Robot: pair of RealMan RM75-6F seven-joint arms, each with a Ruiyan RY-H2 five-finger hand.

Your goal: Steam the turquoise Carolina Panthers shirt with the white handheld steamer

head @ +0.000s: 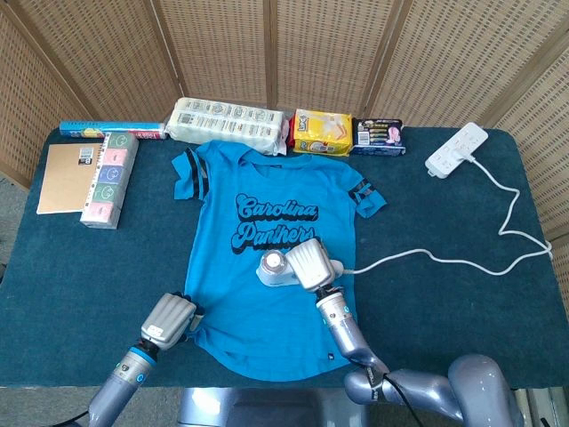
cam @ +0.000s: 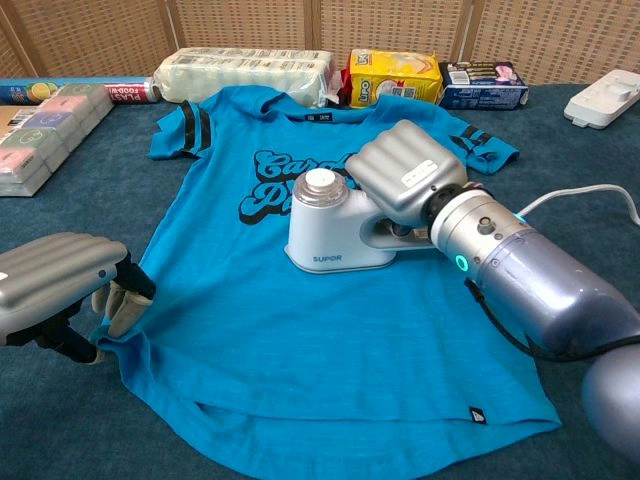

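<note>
The turquoise Carolina Panthers shirt [head: 267, 267] [cam: 300, 340] lies flat on the dark table, neck toward the far side. My right hand [head: 309, 263] [cam: 405, 180] grips the handle of the white handheld steamer [head: 276, 268] [cam: 325, 228], which rests on the shirt's middle just below the lettering. My left hand [head: 169, 320] [cam: 60, 285] pinches the shirt's lower left hem edge and holds it against the table.
The steamer's white cord [head: 444, 260] runs right to a power strip [head: 457, 149]. Along the far edge lie a tissue pack [head: 227, 122], a yellow bag [head: 322, 132] and a dark box [head: 378, 135]. At far left are a brown notebook [head: 64, 176] and a pastel pack [head: 110, 178].
</note>
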